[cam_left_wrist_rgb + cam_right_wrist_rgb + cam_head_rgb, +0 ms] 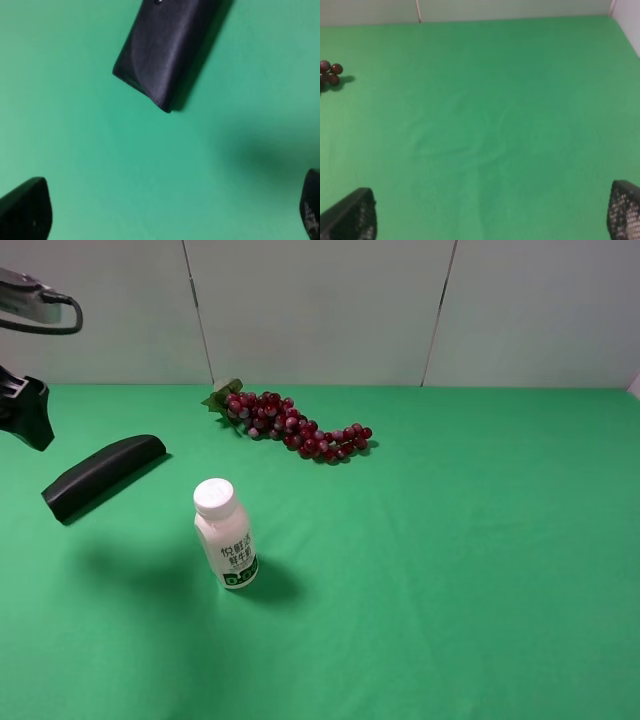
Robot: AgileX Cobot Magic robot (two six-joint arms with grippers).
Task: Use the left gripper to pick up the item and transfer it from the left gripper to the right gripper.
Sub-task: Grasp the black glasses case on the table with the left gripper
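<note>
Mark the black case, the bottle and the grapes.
black case point(103, 473), exterior high view, middle of its top.
bottle point(228, 538), exterior high view, mid-body.
grapes point(297, 428), exterior high view, bunch centre.

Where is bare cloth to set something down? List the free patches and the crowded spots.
Free: the whole right half of the green cloth, right of the grapes; also the front strip before the bottle. Crowded: the left rear, where the black case, bottle and grapes cluster.
</note>
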